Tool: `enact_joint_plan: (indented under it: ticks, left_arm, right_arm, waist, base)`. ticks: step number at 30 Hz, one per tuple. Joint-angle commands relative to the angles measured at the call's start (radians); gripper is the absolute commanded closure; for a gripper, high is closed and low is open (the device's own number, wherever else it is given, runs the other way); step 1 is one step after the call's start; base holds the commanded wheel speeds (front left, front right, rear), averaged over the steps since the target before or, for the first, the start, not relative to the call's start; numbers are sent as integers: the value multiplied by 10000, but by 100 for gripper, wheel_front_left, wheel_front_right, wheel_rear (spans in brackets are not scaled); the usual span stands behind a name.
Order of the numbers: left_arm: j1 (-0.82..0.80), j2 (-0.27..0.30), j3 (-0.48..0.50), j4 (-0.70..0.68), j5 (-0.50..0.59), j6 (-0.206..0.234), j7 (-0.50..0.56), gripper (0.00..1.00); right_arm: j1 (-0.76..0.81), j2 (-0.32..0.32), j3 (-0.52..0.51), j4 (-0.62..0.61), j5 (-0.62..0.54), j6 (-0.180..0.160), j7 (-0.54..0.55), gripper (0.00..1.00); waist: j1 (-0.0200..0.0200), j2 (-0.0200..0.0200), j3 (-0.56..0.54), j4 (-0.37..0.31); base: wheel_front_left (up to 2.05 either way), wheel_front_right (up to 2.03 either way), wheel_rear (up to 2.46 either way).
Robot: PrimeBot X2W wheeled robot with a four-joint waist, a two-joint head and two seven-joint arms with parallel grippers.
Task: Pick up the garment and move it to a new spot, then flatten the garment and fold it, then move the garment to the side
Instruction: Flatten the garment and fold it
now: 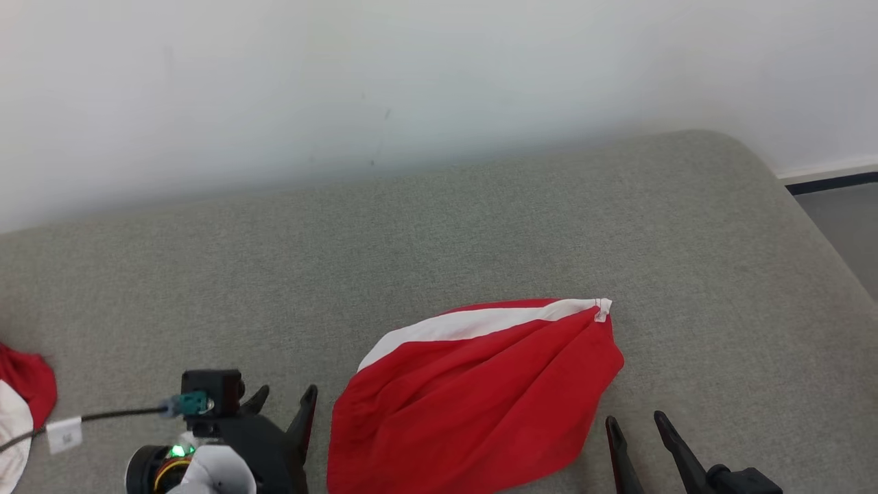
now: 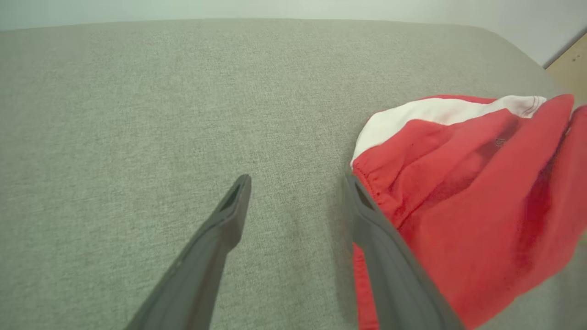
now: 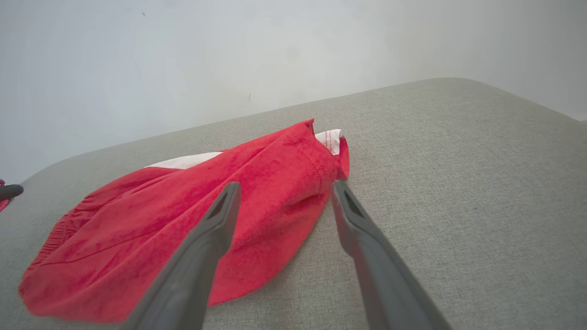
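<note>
Red garment [image 1: 473, 398] lies bunched at lower centre on grey cushion [image 1: 480, 226]; left gripper [image 1: 287, 405] and right gripper [image 1: 636, 432] flank it, spread wide, empty; probably set for flattening.

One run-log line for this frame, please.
garment: red-white, lying on cushion, unheld | left gripper: open, empty, at garment's left edge | right gripper: open, empty, at garment's right edge

The red garment [image 1: 473, 405] runs past the head view's bottom edge; its left edge cuts off another red-and-white cloth [image 1: 20, 391] lying on the grey cushion [image 1: 480, 233].
</note>
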Motion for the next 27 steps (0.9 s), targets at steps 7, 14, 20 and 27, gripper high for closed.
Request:
enact_joint_plan:
  ticks: [7, 14, 20, 27]
  left_arm:
    - [-1376, -607, -104, 1059, -573, -95, 1450, 0]
    - [-2255, -949, -535, 2395, -202, -304, 1935, 0]
    - [-2559, -1111, -837, 3222, 74, -323, 1990, 0]
    - [-2566, -1298, -1318, 3800, 318, -496, 2216, 0]
  right_arm:
    - [-131, 16, 116, 38, 78, -22, 3, 0]
    - [-244, 15, 96, 22, 88, -22, -1, 0]
    - [-319, 22, 119, -48, 114, -22, -2, 0]
    - [-253, 30, 62, -60, 115, -22, -3, 0]
  waist:
    - [0, 0, 228, -604]
    - [0, 0, 594, -1232]
    - [0, 0, 783, -1471]
    - [0, 0, 751, -1460]
  base:
    - [0, 0, 0]
    - [0, 0, 0]
    - [0, 0, 0]
    - [0, 0, 0]
